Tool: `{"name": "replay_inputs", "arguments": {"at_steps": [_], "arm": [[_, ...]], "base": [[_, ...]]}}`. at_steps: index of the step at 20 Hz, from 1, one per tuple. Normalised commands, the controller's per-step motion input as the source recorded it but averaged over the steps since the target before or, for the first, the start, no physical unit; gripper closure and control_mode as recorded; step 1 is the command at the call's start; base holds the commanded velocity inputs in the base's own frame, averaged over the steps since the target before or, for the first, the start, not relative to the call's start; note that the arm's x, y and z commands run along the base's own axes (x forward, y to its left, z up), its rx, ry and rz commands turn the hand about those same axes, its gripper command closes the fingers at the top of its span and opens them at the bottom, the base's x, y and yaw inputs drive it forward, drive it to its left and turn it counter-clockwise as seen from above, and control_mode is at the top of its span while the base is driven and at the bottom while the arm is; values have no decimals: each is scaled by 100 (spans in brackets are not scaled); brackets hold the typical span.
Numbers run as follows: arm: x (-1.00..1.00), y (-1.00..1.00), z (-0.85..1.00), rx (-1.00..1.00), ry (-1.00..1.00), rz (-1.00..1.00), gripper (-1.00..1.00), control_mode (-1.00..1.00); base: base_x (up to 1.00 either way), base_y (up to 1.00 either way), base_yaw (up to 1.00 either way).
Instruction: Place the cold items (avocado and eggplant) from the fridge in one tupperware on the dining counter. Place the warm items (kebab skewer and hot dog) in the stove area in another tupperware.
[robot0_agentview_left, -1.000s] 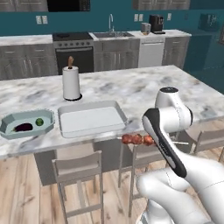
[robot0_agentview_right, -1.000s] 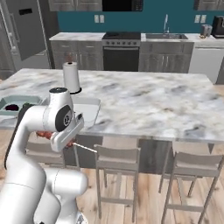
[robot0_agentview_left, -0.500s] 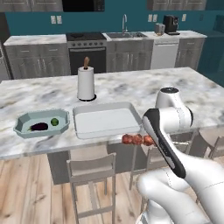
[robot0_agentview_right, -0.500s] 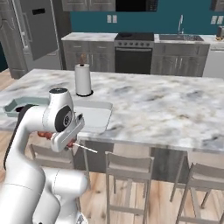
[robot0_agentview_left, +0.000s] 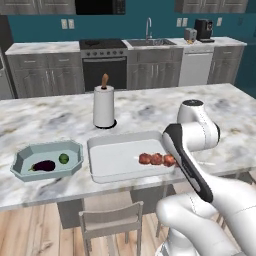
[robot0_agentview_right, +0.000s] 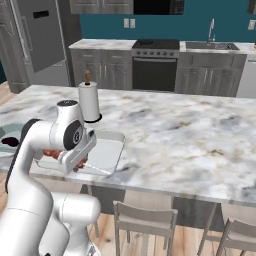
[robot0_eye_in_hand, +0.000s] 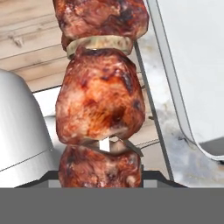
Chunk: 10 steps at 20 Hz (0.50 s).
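- Right now the kebab skewer (robot0_agentview_left: 157, 159) sits pinched in the pincer (robot0_eye_in_hand: 101, 177), its meat chunks running straight out from the fingertips
- Seen from the hand camera, the skewer is still short of the empty white tupperware (robot0_agentview_left: 114, 160), over the floor by the counter edge
- To the left of the white one lies the grey tupperware (robot0_agentview_left: 30, 155), holding the eggplant (robot0_agentview_left: 43, 165) and the green avocado (robot0_agentview_left: 63, 158)
- Beyond the white tupperware, away from the pincer, a paper towel roll (robot0_agentview_left: 104, 106) stands upright on the marble dining counter (robot0_agentview_left: 200, 100)
- Below the pincer a stool (robot0_agentview_left: 111, 225) stands at the counter edge
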Motion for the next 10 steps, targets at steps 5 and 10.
{"name": "replay_inputs", "arguments": {"at_steps": [5,10], "arm": [[0,0,0,0,0,0,100,100],[25,9,0,-1,-2,0,100,-100]], "base": [[44,12,0],[8,6,0]]}}
